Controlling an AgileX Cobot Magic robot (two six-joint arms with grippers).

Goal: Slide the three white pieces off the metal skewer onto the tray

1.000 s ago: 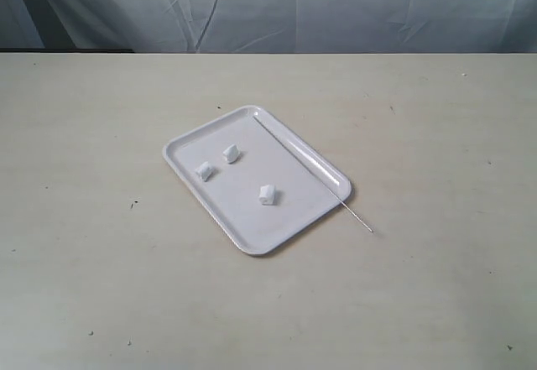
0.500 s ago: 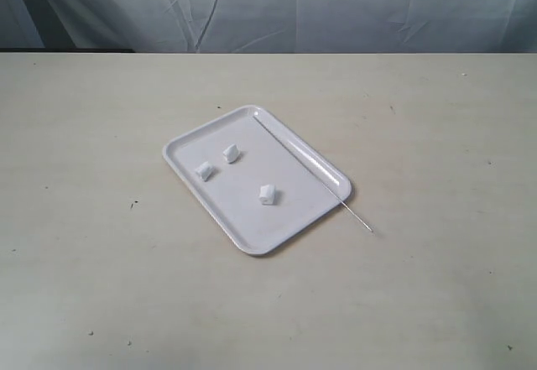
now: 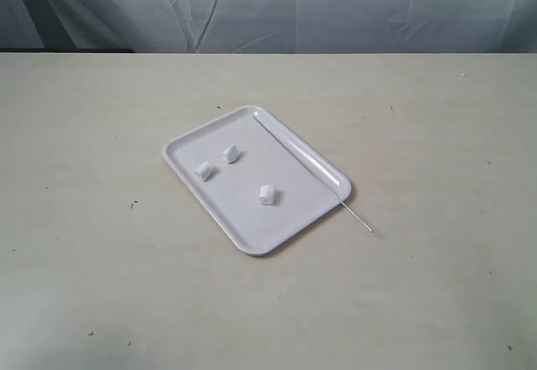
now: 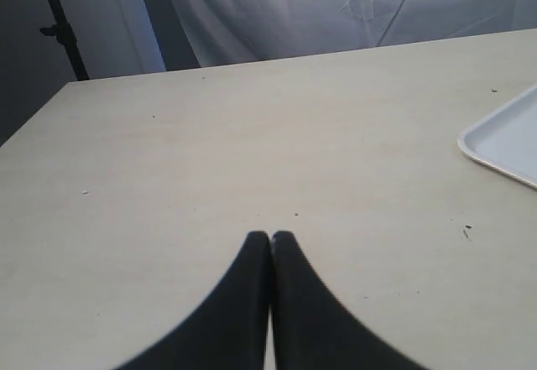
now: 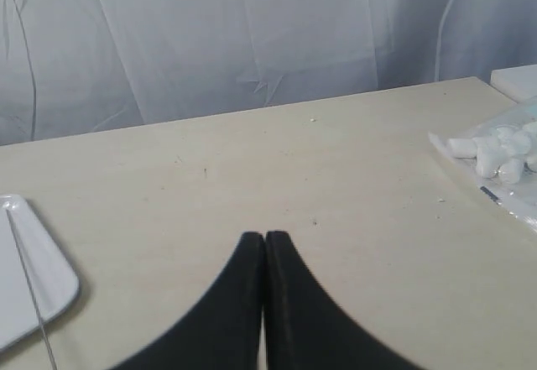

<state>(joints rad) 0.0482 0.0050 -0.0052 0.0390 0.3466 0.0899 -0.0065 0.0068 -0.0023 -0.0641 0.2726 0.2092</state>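
The white tray (image 3: 252,234) lies mid-table in the exterior view. Three white pieces rest loose on it: one (image 3: 203,170), one (image 3: 231,153) and one (image 3: 268,194). The thin metal skewer (image 3: 312,170) lies bare along the tray's right rim, its tip sticking out over the table. Neither arm shows in the exterior view. My left gripper (image 4: 270,236) is shut with nothing in it, above bare table, a tray corner (image 4: 503,145) off to one side. My right gripper (image 5: 265,237) is shut and empty too; the tray's corner (image 5: 52,290) and the skewer (image 5: 27,279) sit at that view's edge.
A clear bag of spare white pieces (image 5: 502,156) lies on the table in the right wrist view. A grey-blue cloth backdrop (image 3: 268,9) hangs behind the table's far edge. Small dark specks dot the beige tabletop (image 3: 101,286).
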